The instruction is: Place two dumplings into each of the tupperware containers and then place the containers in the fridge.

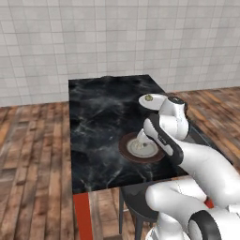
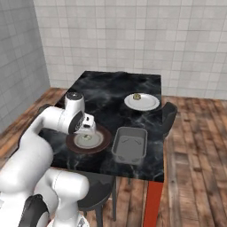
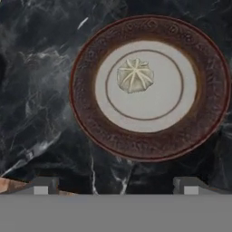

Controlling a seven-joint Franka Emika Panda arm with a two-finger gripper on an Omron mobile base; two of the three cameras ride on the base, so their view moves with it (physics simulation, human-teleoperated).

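The jaws are standing wide apart and gripping nothing, their tips showing at the bottom edge of the hand view. The dumpling (image 3: 135, 75) is sitting above them, upper middle of the frame, on the brown-rimmed plate (image 3: 90, 121); in the right base view, the grey container (image 2: 129, 144) is waiting at center, right of that plate on the counter (image 2: 111, 88).

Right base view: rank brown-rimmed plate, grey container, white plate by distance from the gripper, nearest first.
From the gripper:
1. Brown-rimmed plate, directly beneath it, one dumpling on it.
2. Grey container, to the plate's right.
3. White plate, far side of the table.
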